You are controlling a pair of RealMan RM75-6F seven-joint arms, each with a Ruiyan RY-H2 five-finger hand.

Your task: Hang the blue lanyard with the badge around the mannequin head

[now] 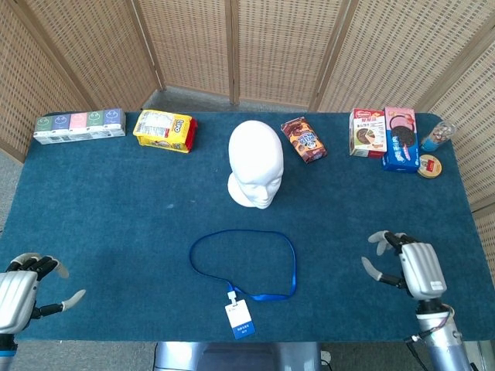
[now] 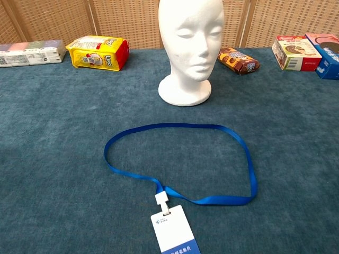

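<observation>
You are at the approach step; nothing is held yet. The lanyard (image 1: 244, 263) lies flat in an open loop near the front edge of the tabletop, its badge (image 1: 240, 318) at that edge, and the head (image 1: 255, 164) stands upright mid-table behind it. Your right hand (image 1: 408, 268) and left hand (image 1: 23, 287) hover at the front corners, fingers spread and empty. Next, bring both hands to opposite sides of the loop. Only the head view shows the hands; the chest view shows the head's face.
</observation>
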